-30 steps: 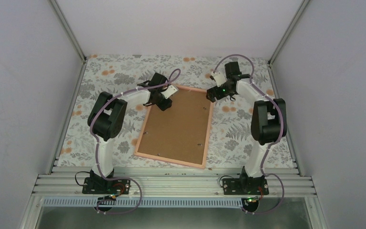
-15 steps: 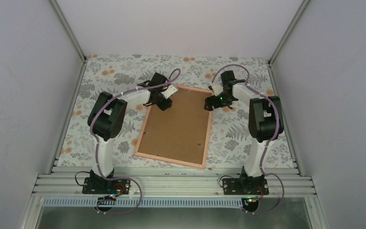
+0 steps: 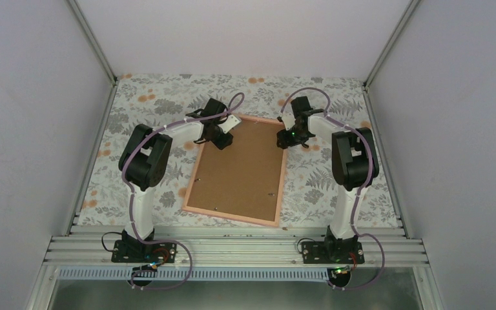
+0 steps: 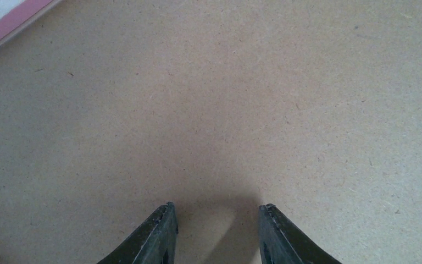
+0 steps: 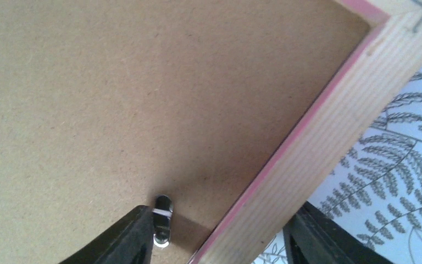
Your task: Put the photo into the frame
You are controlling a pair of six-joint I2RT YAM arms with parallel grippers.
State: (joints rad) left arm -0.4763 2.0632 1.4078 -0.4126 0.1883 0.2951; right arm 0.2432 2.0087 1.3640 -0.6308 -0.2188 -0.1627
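Right gripper [image 5: 222, 213] straddles the frame [image 5: 329, 126], jaws spread either side of its far right rail, beside a metal tab [image 5: 162, 220] we judge it means to turn. Left gripper [image 4: 215, 209], spread and empty, hangs on the backing board [image 4: 214, 99], likely steadying it. We cannot see the photo, perhaps beneath.

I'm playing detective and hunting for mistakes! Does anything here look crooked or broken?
The frame lies askew to the table edge, back side up, with a brown board filling it. No photo shows. The right gripper straddles its rail by a metal tab. Nothing looks broken or spilled.
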